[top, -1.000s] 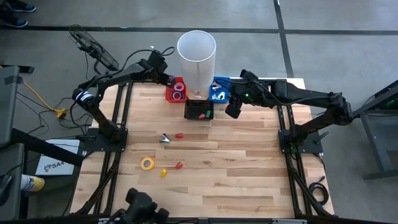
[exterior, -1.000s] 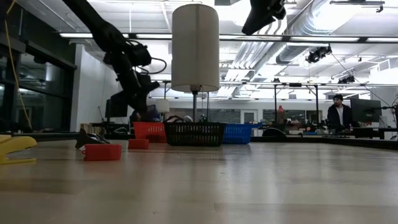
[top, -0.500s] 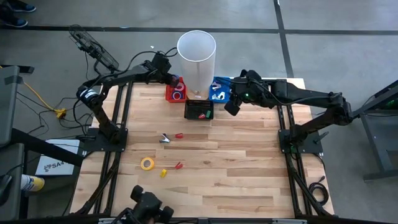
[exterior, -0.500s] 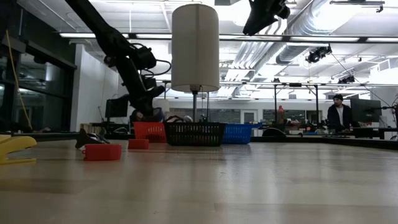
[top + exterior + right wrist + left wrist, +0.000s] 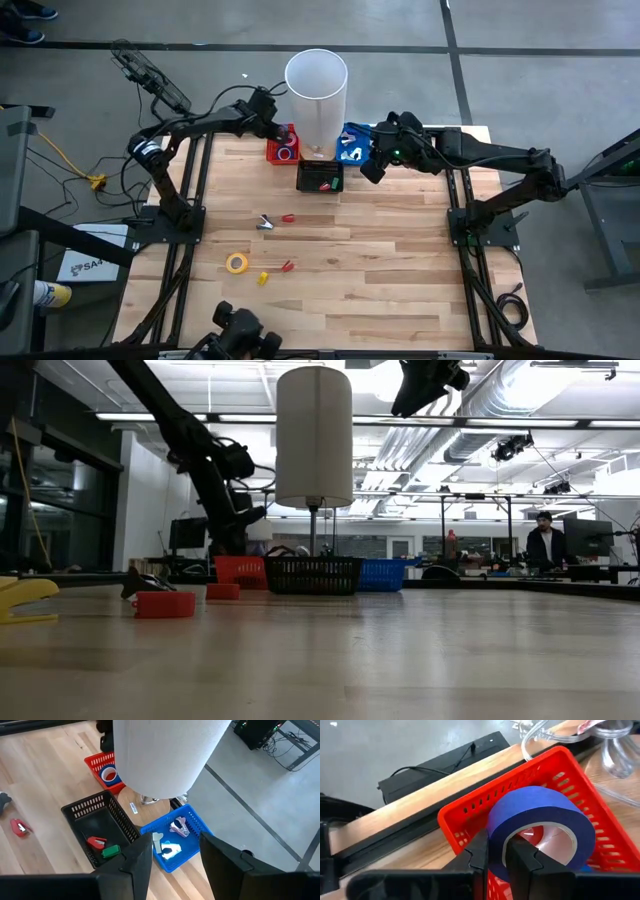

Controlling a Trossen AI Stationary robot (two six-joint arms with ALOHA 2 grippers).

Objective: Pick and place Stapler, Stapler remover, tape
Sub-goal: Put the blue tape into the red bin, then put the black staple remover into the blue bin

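Wooden table point(image 5: 380, 260) under me; my left gripper point(image 5: 505, 856) grasps the blue tape point(image 5: 540, 827) directly over the far red basket point(image 5: 470, 812), release next I judge; right gripper point(image 5: 172, 857) open, waiting above the blue basket point(image 5: 192, 822).

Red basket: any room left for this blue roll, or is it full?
The red basket looks crowded: the left gripper holds a blue tape roll over it, rolls beneath. Bare table right of the yellow tape is open.
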